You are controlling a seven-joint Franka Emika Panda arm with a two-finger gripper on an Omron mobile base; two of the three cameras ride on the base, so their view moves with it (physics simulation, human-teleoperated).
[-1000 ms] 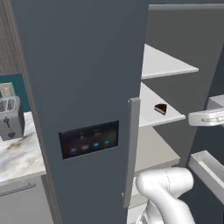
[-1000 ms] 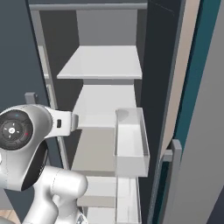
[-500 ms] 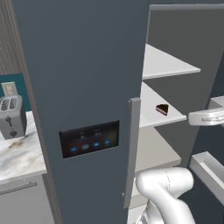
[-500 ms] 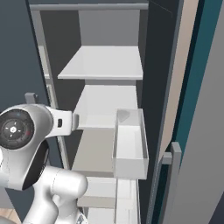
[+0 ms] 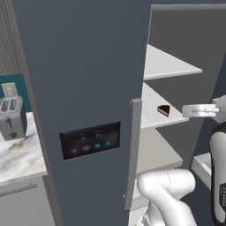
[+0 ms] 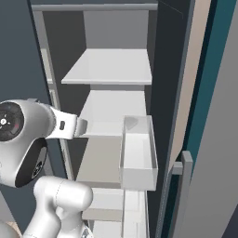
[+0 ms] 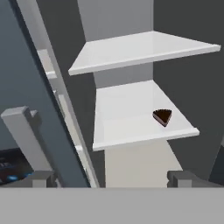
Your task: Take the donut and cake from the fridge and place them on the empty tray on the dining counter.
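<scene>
There's the tall slate-blue fridge point(image 5: 84, 79) standing open, pale grey shelves bare except for one thing: the small dark brown wedge of cake point(image 7: 162, 117), sitting on the middle shelf point(image 7: 127, 118) out toward its front right corner. In the left base view the same slice point(image 5: 163, 110) perches near the shelf's front edge, and the white arm's hand reaches in at about that height, well short of it.

The pincer point(image 7: 111, 178) is spread wide, its two dark finger tips far apart at the bottom of the hand view, with nothing between them. It points into the fridge, the cake ahead and a little to the right of centre.

Now, how will that slice handle? I'd call it light and soft, the sort of thing that squashes if pinched hard. The point of the wedge looks the weakest part; the broad curved back looks sturdier. A gentle grip across the two flat sides, low and around the middle, seems the safest bet. The slice is small in frame, so which way its tip faces is hard to say for sure.
</scene>
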